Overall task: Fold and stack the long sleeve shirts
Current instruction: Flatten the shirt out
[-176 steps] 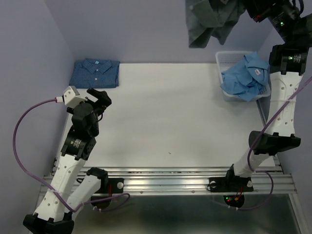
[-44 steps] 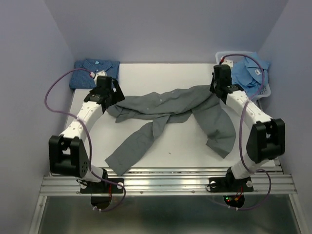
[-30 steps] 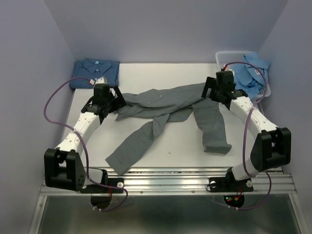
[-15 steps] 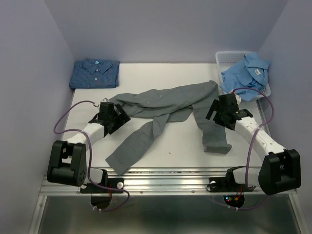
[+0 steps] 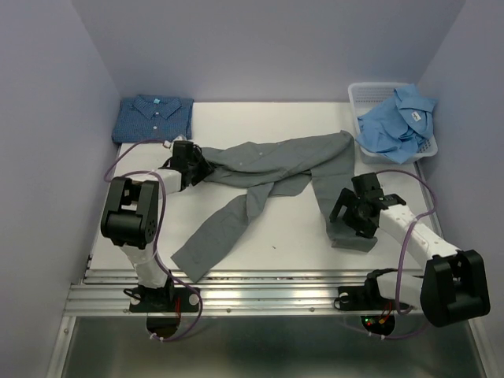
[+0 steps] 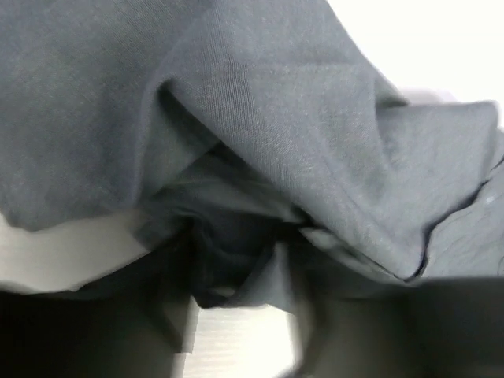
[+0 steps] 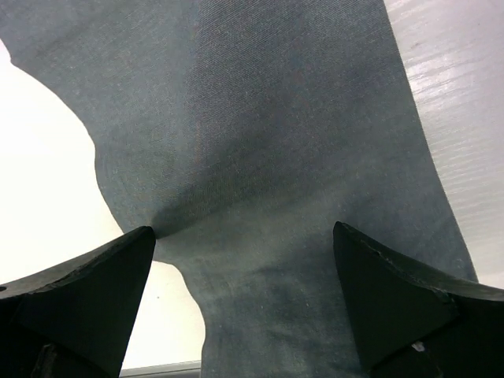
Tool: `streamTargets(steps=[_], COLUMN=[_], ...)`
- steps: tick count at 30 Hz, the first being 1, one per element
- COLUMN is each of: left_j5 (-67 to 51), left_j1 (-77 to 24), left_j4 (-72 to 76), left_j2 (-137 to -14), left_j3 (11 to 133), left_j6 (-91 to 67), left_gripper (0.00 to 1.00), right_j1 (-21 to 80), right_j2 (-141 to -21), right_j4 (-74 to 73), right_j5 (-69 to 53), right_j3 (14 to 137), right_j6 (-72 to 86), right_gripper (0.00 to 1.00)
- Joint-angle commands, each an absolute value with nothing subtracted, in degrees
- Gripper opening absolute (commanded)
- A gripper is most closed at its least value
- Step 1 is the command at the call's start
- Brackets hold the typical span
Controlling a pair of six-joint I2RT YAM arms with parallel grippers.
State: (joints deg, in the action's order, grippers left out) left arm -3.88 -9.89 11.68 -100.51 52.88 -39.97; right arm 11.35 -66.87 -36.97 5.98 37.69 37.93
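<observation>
Right gripper [image 7: 244, 236] wide apart over grey shirt [image 5: 268, 161] sleeve; left gripper [image 5: 195, 166] against bunched shirt edge, opening unclear

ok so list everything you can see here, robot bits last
grey shirt: one, plain grey, spread crumpled across the middle of the table, sleeves trailing toward the near edge
dark blue shirt: one, dark blue with a fine pattern, folded at the far left corner
light blue shirt: one, light blue, heaped in the basket
basket: one, white mesh, far right corner
table: one, white
left gripper: one, black, at the grey shirt's left end with cloth bunched at its fingers, grip unclear
right gripper: one, black, open, straddling the near right sleeve
</observation>
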Motion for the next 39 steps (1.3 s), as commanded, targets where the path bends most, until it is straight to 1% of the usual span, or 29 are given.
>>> streamTargets(steps=[1, 2, 5, 7, 9, 10, 11, 16, 17, 20, 21, 23, 24, 28, 29, 30, 31, 33, 35, 36, 39], left_j5=[-8.9, -9.0, -9.1, -8.4, -7.9, -7.8, -7.6, -8.5, -9.1, -11.2, -11.9, -13.4, -13.8, -14.2, -14.2, -14.2, -13.7, -13.3, -11.3, -11.6, -14.5], left_j1=[-10.9, -11.1, -11.5, -11.5, -11.5, -11.5, -11.6, -12.8, -13.2, -14.5, -14.7, -14.9, -14.9, -14.9, -14.9, -14.9, -14.9, -14.9, -14.9, -14.9, -14.9], left_j4=[12.6, 12.3, 12.1, 10.8, 9.5, 8.9, 7.5, 7.1, 6.9, 5.7, 5.5, 5.4, 5.4, 4.5, 4.2, 3.6, 2.6, 1.8, 0.6, 0.6, 1.5], left_j2=[-104.0, -104.1, -101.3, -98.7, -94.3, -92.6, -88.9, -76.6, -73.2, -69.0, -66.4, -63.9, -61.5, -56.0, -54.0, -52.9, -51.9, -48.4, -44.7, -43.5, -39.0], left_j3=[56.9, 57.1, 56.7, 56.5, 56.4, 56.6, 56.8, 57.4, 58.8, 62.0, 64.2, 67.3, 68.3, 72.9, 74.7, 75.7, 76.6, 78.7, 80.7, 81.1, 81.9], left_j6=[-37.9, -37.6, -37.4, -36.6, -36.0, -35.7, -35.2, -33.2, -32.7, -30.7, -30.2, -30.1, -30.1, -29.8, -29.3, -29.1, -29.1, -28.7, -29.0, -29.1, -30.7], left_gripper=[0.06, 0.00, 0.00, 0.00, 0.00, 0.00, 0.00, 0.00, 0.00, 0.00, 0.00, 0.00, 0.00, 0.00, 0.00, 0.00, 0.00, 0.00, 0.00, 0.00, 0.00], right_j1=[11.5, 11.5, 11.5, 11.5, 11.5, 11.5, 11.5, 11.5, 11.5, 11.5, 11.5, 11.5, 11.5, 11.5, 11.5, 11.5, 11.5, 11.5, 11.5, 11.5, 11.5], right_j2=[-68.3, -69.1, -74.0, -76.5, -77.5, -77.0, -76.2, -68.0, -65.4, -61.1, -60.3, -59.2, -58.9, -56.3, -56.5, -56.5, -57.0, -57.9, -59.2, -59.6, -60.6], right_j4=[-30.7, -29.2, -23.7, -22.4, -20.7, -20.2, -19.5, -14.6, -12.0, -5.4, -3.7, -2.6, -2.5, 6.4, 6.5, 6.6, 6.5, 6.6, 6.8, 6.6, 6.6], right_j5=[5.9, 7.2, 6.0, 5.0, 6.2, 7.4, 10.5, 18.8, 19.8, 22.5, 23.9, 26.3, 28.6, 30.1, 29.3, 29.3, 28.3, 27.6, 27.9, 28.3, 28.0], right_j3=[36.2, 36.0, 36.2, 36.6, 36.3, 36.4, 36.8, 43.8, 47.9, 54.3, 58.3, 63.7, 69.2, 76.8, 81.3, 81.4, 86.3, 91.6, 99.3, 101.8, 109.9], right_j6=[38.6, 39.1, 37.6, 36.9, 35.9, 35.0, 34.2, 30.2, 29.5, 25.9, 23.4, 21.5, 20.8, 13.7, 11.0, 11.0, 8.3, 4.9, 0.6, -3.2, -6.2], right_gripper=[1.00, 1.00, 0.98, 0.76, 0.26, 0.04, 0.01, 0.01, 0.01, 0.01, 0.01, 0.01, 0.01, 0.01, 0.01, 0.01, 0.01, 0.01, 0.01, 0.01, 0.01])
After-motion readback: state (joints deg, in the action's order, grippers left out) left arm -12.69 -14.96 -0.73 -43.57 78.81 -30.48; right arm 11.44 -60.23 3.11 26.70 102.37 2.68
